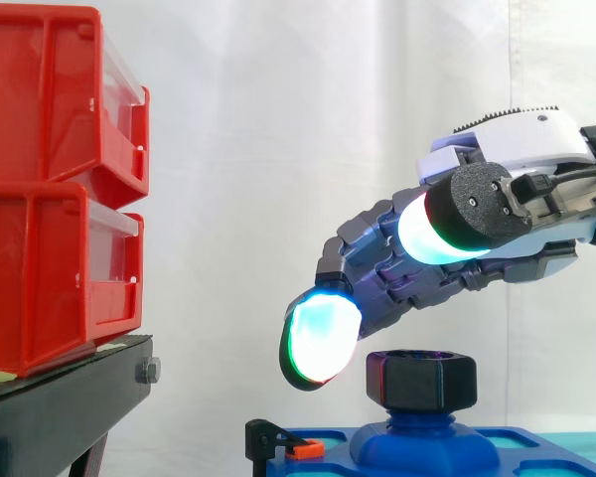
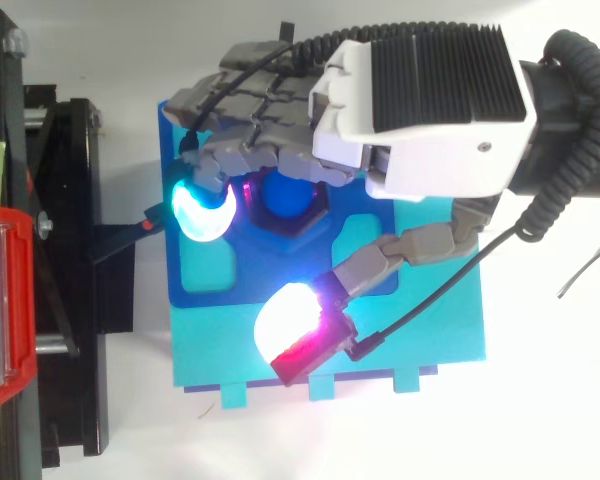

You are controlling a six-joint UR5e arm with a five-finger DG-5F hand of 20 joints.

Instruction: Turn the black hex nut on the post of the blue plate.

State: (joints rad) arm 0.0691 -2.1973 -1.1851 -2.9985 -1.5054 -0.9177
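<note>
Red bins [image 1: 50, 189]: two, stacked, at the left of the side view on a black stand [image 1: 65, 407]; well apart from the work.

Hand [image 1: 521, 139]: enters from the right and arches over the plate. It is half open, the fingers loosely bent and spread, gripping nothing. One glowing fingertip [image 1: 321, 338] hangs just beside the nut's upper left edge with a narrow gap between them. The thumb [image 2: 295, 330] is splayed away from the fingers and, in the side view, sits raised clear of the nut.

Blue plate [image 2: 440, 310]: lies flat under the hand, next to the stand.

Post [image 1: 422, 437]: blue, upright, rising from the plate.

Black hex nut [image 1: 420, 381]: seated on the post, level, partly covered by the fingers in the top view.

Black latch with an orange tab [image 1: 300, 450]: at the plate's edge nearest the stand.
</note>
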